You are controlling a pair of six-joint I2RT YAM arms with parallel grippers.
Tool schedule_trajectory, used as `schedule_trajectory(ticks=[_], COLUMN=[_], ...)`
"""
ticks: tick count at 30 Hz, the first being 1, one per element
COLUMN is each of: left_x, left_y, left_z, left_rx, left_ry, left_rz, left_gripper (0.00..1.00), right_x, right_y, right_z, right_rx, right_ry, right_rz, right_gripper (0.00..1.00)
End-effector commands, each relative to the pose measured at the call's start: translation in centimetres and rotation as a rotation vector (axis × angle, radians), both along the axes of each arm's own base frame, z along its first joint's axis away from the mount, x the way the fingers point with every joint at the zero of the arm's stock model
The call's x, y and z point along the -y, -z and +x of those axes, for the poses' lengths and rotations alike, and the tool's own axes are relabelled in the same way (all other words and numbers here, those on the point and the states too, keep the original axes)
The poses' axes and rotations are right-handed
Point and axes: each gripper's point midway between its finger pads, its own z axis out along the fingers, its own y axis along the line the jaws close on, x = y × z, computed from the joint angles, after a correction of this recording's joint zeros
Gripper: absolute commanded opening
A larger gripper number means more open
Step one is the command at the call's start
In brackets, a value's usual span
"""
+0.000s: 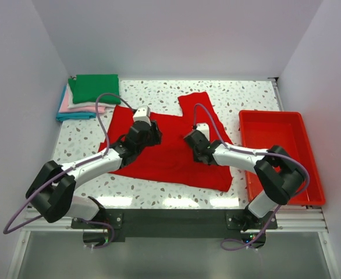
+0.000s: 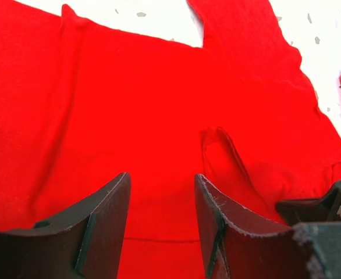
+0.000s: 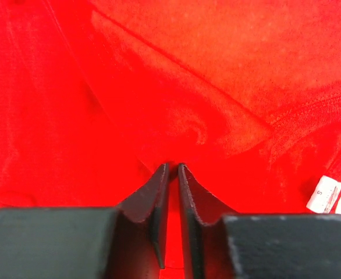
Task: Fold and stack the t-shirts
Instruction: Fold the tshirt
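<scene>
Folded stack [image 1: 89, 96] sits done, red t-shirt [image 1: 170, 157] lies unfolded — left hand [image 2: 162, 180] apart, right hand [image 3: 171, 168] clamped on its cloth

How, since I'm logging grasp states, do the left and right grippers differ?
The left gripper is open, jaws wide apart over spread cloth; the right gripper is shut, pinching a fold of the red t-shirt. The right gripper sits by the white size label; the left gripper's view shows none. Only the right is low over that shirt.
</scene>
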Motion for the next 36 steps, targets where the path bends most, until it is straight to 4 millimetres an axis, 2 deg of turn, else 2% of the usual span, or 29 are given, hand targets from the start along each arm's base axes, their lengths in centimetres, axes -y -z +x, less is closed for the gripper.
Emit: schedule_trajectory(ticks=[1, 6, 13, 15, 21, 29, 34, 36], left_x=[-0.7, -1.1, -2.8, -3.5, -6.3, -9.9, -12.7, -14.4], left_y=[-0.6, -0.3, 0.7, 1.0, 2.4, 3.5, 3.7, 4.1], left_z=[-0.2, -0.5, -1.4, -1.5, -2.8, -4.1, -5.0, -5.8], left_rx=[0.011, 0.006, -0.032, -0.044, -0.087, -0.130, -0.141, -0.165], left_ry=[-0.017, -0.016, -0.058, -0.082, -0.178, -0.287, -0.406, -0.483], left_rz=[-0.016, -0.011, -0.021, -0.029, -0.050, -0.052, -0.051, -0.050], left_gripper=[0.53, 0.53, 0.53, 0.52, 0.52, 0.56, 0.64, 0.70], right_x=[-1.2, -1.4, -1.0, -0.4, 1.6, 3.4, 3.8, 4.1], right_y=[-1.8, -2.4, -3.7, -3.8, -4.7, -4.1, -4.8, -5.5], right_z=[2.2, 2.6, 3.9, 4.2, 6.7, 8.8, 10.0, 10.4], right_rx=[0.084, 0.088, 0.114, 0.109, 0.111, 0.089, 0.101, 0.110], right_ry=[0.033, 0.038, 0.076, 0.098, 0.197, 0.275, 0.301, 0.310], right_rz=[0.034, 0.025, -0.007, -0.022, 0.018, 0.033, 0.045, 0.053], right_gripper=[0.13, 0.00, 0.00, 0.00, 0.00, 0.00, 0.09, 0.19])
